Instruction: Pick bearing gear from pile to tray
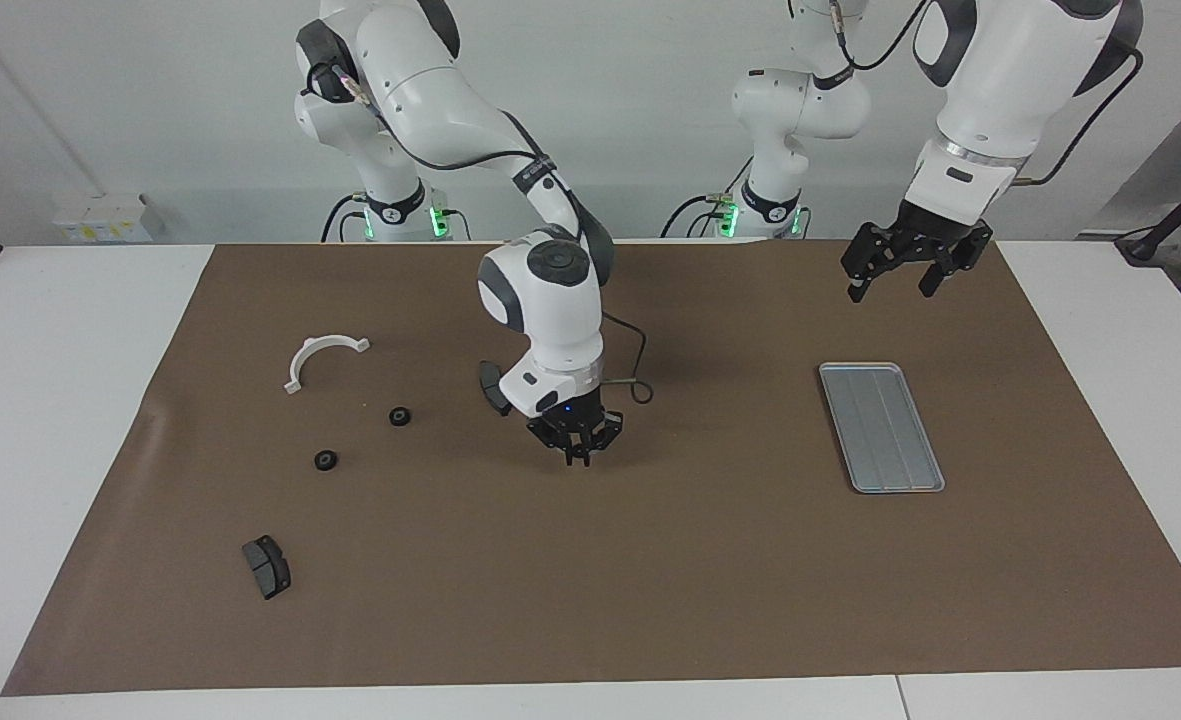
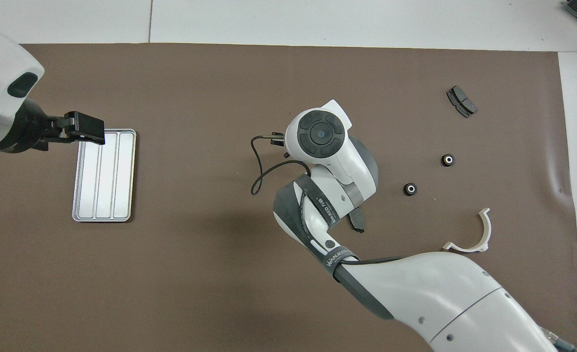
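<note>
Brown mat (image 1: 650, 580) beneath scattered parts, tray (image 1: 881, 427).

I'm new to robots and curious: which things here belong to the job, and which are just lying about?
Job: two gears; tray; right gripper over the mat's middle; left gripper, open, waiting above the mat near the tray.
Lying about: bracket; two pads.
</note>
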Tool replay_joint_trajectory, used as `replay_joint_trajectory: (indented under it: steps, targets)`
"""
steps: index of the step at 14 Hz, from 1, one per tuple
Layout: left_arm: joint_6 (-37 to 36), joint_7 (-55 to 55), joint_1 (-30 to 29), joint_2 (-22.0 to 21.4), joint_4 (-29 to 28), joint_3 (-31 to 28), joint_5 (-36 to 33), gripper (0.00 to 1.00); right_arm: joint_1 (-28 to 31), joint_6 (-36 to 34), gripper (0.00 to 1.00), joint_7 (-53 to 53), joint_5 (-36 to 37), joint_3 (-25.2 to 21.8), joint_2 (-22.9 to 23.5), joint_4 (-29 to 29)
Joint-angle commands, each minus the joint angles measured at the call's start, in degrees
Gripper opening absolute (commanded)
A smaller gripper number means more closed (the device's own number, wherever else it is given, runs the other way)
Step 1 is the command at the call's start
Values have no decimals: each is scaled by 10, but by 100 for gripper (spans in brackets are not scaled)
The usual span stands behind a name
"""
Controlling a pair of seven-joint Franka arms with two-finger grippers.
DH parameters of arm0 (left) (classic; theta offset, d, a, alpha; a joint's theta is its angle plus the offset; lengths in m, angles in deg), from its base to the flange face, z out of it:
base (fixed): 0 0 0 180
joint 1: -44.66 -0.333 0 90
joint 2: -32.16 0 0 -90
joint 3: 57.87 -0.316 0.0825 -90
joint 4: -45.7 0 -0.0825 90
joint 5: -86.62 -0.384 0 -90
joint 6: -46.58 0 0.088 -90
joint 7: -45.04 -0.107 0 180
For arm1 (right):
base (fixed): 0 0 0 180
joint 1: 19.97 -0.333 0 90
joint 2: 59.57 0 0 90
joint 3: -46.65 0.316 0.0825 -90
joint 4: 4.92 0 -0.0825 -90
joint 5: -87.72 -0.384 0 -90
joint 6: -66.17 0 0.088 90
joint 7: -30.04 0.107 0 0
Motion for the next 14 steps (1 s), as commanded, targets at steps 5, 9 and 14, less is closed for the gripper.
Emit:
replay_joint_trajectory:
  steps: [5, 9, 14]
  targets:
    - [83, 29, 69, 6, -66, -6, 3, 100, -43, -13, 0, 46, 18, 2, 19, -25]
    - [169, 102, 114, 8, -130, -6, 2, 100, -62, 3, 0, 48, 18, 2, 22, 1]
    - [219, 157, 140, 22, -149, -6, 3, 100, -65, 11, 92, 50, 19, 2, 18, 14]
